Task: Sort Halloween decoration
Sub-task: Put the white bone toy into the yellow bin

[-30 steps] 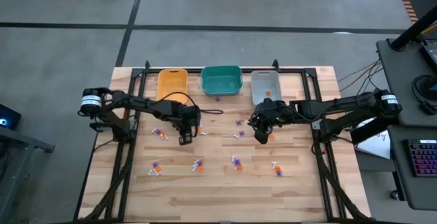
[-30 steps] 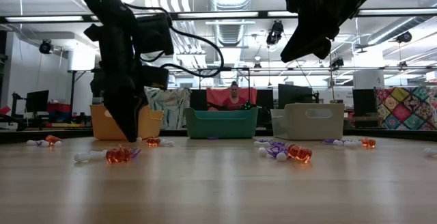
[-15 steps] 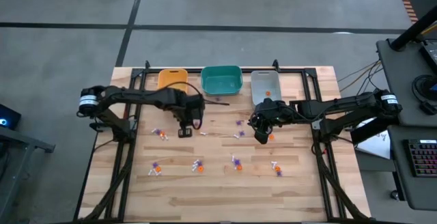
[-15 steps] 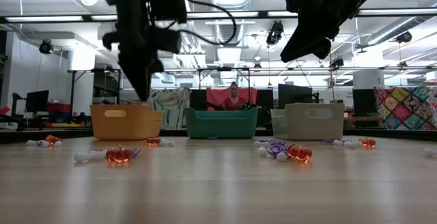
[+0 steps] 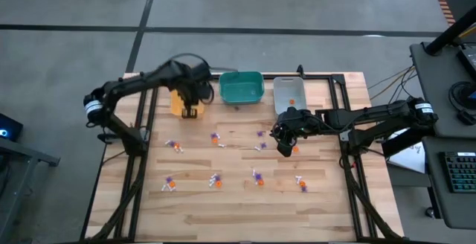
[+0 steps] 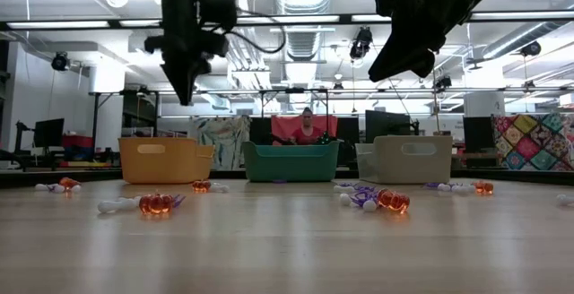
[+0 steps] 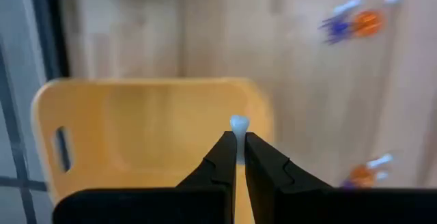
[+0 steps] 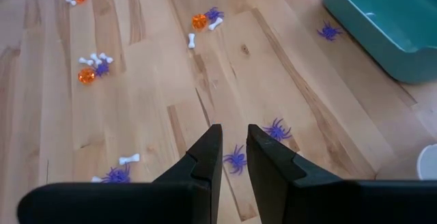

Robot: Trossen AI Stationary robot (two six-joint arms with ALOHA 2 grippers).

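the left gripper [image 7: 237,157] sits above the yellow bin [image 7: 136,138] at the upper left of the high view, its fingers pinched on a small white trinket [image 7: 238,123] whose pale tip pokes out just past the fingertips. seen from the low view, that gripper [image 6: 184,92] hangs high over the yellow bin [image 6: 166,160], well clear of its rim.

the right gripper [image 5: 285,149] hovers right of centre in the high view, over the wooden table [image 5: 238,207], its fingers a narrow gap apart and holding nothing. through the right wrist view, two purple spiders [image 8: 235,159] lie on the wood just beyond the fingertips, between them and the teal bin [image 8: 382,26].

the other trinkets are scattered across the middle and lower part of the table: orange pumpkins [image 8: 199,21], white bones [image 8: 129,159] and more purple spiders.

the grey bin [image 5: 288,94] at top centre-right holds one orange piece [image 5: 291,101]. what lies in the teal and yellow bins i cannot tell.
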